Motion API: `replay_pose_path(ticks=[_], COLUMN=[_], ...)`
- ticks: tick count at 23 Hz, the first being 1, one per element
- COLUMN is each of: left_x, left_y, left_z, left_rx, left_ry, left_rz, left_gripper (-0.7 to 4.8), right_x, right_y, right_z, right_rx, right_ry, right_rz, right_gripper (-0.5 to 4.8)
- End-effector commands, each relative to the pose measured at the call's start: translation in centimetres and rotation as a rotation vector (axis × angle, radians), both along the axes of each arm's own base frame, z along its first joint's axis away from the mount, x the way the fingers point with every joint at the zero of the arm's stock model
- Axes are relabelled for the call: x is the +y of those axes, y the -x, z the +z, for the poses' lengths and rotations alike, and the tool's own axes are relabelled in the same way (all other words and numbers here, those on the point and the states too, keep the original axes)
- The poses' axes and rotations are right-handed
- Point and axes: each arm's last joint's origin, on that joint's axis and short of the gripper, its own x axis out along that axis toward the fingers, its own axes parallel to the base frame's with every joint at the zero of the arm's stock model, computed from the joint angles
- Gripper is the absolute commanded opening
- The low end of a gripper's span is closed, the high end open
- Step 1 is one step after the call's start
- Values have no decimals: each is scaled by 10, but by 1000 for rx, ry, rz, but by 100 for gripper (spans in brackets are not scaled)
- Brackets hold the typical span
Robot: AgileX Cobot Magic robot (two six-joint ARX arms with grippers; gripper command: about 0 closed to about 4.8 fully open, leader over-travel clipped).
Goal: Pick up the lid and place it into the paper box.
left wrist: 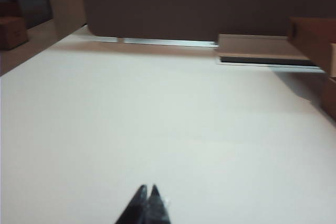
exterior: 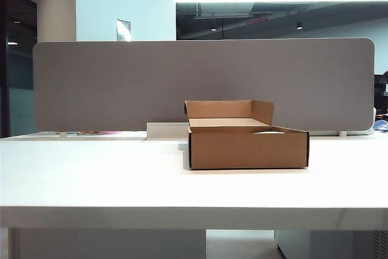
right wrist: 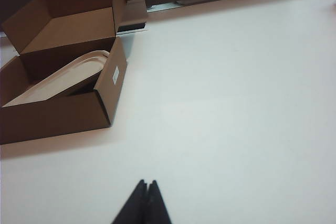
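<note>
The brown paper box (exterior: 248,148) stands open at the middle of the white table, its flaps upright. In the right wrist view the cream-white lid (right wrist: 60,80) lies tilted inside the paper box (right wrist: 58,114), one edge leaning on the side wall. A sliver of the lid (exterior: 268,131) shows over the box rim in the exterior view. My right gripper (right wrist: 147,183) is shut and empty over bare table, well apart from the box. My left gripper (left wrist: 148,187) is shut and empty too, with only the box's corner (left wrist: 315,43) at the frame's edge. Neither gripper shows in the exterior view.
A grey partition panel (exterior: 203,83) runs along the table's back edge. A low white block (exterior: 167,130) sits behind the box on its left, also seen as the block (left wrist: 257,51) in the left wrist view. The table's front edge (exterior: 194,209) is close to the camera.
</note>
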Motion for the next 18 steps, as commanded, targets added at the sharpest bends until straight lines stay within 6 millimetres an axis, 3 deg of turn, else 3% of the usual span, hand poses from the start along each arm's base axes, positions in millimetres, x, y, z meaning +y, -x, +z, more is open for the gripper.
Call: replay_pose_path(ticks=[1,12,18], left_x=[6,10,3], left_y=[0,0,0], left_z=[2,3,3], left_rx=[-10,-23,-26], left_ry=[-1,5,-6], left_rz=[-7,10,-43], left_gripper=[-3,-3,-3], right_x=[0,0,0], right_y=[0,0,0], right_z=[-1,-1,-1], right_rx=[-7,-7,-7], right_ry=[0,0,0], right_rz=[1,1,1], right_gripper=[-1,-1,-1])
